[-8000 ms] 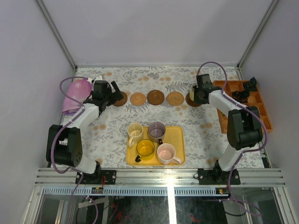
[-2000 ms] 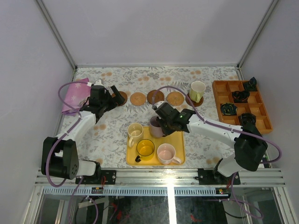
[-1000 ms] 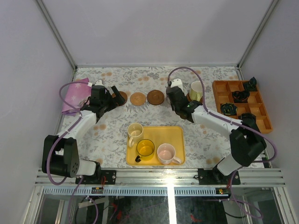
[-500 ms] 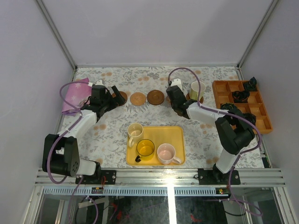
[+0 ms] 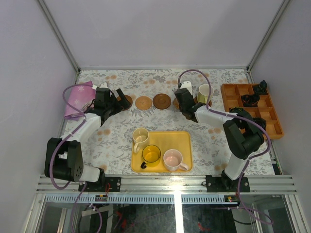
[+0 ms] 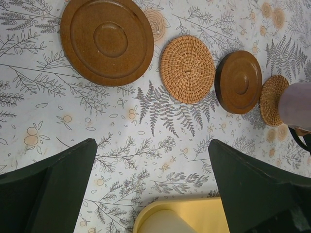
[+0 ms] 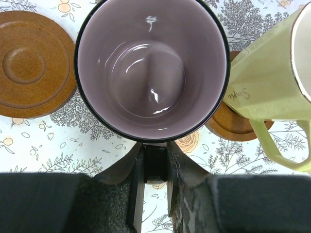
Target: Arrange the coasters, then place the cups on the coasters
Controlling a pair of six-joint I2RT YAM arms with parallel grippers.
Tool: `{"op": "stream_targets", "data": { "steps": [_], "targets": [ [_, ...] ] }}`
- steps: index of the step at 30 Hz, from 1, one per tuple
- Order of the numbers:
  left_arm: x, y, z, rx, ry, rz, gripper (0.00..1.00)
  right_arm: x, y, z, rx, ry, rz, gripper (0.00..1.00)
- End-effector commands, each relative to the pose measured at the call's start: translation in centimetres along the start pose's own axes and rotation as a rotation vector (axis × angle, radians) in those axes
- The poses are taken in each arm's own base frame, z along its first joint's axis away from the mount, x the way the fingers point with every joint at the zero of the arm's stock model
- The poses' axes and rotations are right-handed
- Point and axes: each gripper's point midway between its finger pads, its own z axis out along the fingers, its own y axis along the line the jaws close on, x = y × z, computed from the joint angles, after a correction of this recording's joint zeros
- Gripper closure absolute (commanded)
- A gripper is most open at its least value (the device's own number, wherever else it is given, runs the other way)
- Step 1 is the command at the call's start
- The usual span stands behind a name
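Left gripper: the left gripper [image 6: 151, 145] is spread as wide as it goes and holds nothing. It hangs over the floral tablecloth [image 6: 146, 121], probably parked clear while the other arm works.
Coaster row: a line runs ahead of those fingertips. The first dark coaster [image 6: 107, 41] is ahead-left, the woven coaster [image 6: 187, 69] just right of straight ahead, the second dark coaster [image 6: 238, 81] ahead-right and the second woven coaster [image 6: 272, 99] far right. They are evenly spaced and none touch, so the arranging looks finished.
Tray: a corner of the yellow tray [image 5: 183, 140] shows between the left fingers, back from their tips. It carries the cream cup [image 5: 140, 136], yellow cup [image 5: 151, 154] and pink cup [image 5: 172, 158], which appear to be waiting their turn.
Right gripper: the right gripper [image 7: 154, 155] is narrowed to a slim gap and pinches the handle of the grey-purple cup [image 7: 153, 68]. Gripping the handle keeps the fingers off the coaster and the neighbouring cup.
Grey-purple cup, place: it sits directly ahead of the right fingertips, over the second woven coaster. Whether its base rests there cannot be told.
Grey-purple cup, heading: it is upright with its mouth up and its long axis vertical. Its handle points straight back at the gripper.
Pale green cup: the pale green cup [image 7: 272, 82] is ahead-right of the right gripper, just beside the held cup. It stands on the third dark coaster [image 7: 232, 125].
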Motion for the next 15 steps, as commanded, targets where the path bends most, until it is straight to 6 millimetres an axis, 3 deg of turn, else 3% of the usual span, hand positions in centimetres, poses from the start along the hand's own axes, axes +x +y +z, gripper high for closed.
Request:
{"op": "stream_targets", "data": {
  "steps": [1, 15],
  "targets": [
    [-0.54, -0.84, -0.01, 0.025, 0.000, 0.024, 0.01, -5.19, 0.66, -0.21, -0.015, -0.135, 0.106, 1.00],
    [-0.40, -0.78, 0.05, 0.023, 0.004, 0.021, 0.01, -4.54, 0.86, 0.46, -0.021, -0.112, 0.099, 1.00]
  ]
}}
